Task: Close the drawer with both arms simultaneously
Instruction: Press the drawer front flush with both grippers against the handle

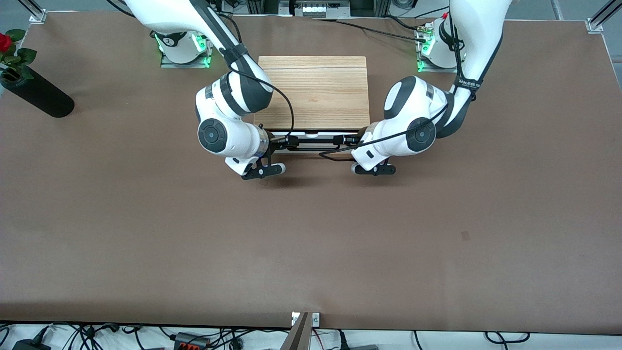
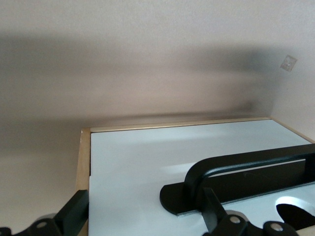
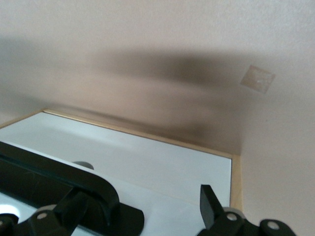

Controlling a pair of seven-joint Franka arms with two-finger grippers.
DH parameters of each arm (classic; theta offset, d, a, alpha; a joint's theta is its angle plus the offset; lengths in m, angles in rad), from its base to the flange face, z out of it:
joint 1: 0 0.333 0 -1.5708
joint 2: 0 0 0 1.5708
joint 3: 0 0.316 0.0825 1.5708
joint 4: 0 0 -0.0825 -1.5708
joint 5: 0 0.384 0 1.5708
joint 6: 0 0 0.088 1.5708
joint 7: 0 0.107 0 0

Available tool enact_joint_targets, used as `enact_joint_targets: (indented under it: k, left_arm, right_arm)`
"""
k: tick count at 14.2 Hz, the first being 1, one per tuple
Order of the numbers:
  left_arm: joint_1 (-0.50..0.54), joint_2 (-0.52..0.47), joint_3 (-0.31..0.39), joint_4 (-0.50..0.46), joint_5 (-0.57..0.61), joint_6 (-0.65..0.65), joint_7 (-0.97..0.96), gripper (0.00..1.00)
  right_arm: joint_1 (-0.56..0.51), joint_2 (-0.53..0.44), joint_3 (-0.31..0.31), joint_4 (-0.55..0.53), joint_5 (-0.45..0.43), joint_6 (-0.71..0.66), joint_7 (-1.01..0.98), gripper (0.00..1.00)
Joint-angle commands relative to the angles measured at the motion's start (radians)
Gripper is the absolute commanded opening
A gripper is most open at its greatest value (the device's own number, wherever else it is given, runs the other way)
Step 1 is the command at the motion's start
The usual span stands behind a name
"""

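The light-wood cabinet stands between the two arm bases. Only a thin strip of the drawer's white front shows below its top, with the black bar handle in front of it. My left gripper is at the handle's end toward the left arm, and my right gripper is at the other end. In the left wrist view the open gripper faces the white front beside the handle's foot. In the right wrist view the open gripper faces the white front beside the handle.
A black vase with a red rose lies at the right arm's end of the table. The brown table stretches wide toward the front camera. A small tape patch is stuck on the table.
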Motion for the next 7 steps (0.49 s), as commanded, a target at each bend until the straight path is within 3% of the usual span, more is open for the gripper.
enact_joint_targets:
  k: [1, 7]
  left_arm:
    - [-0.027, -0.04, 0.0, -0.041, 0.014, 0.004, -0.027, 1.0]
    - [-0.039, -0.043, 0.0, -0.044, 0.014, 0.007, -0.033, 1.0]
  right_arm:
    - [0.001, -0.061, -0.006, -0.056, 0.009, -0.043, -0.003, 1.0]
    - [0.004, -0.069, -0.006, -0.061, 0.009, -0.072, -0.001, 1.0]
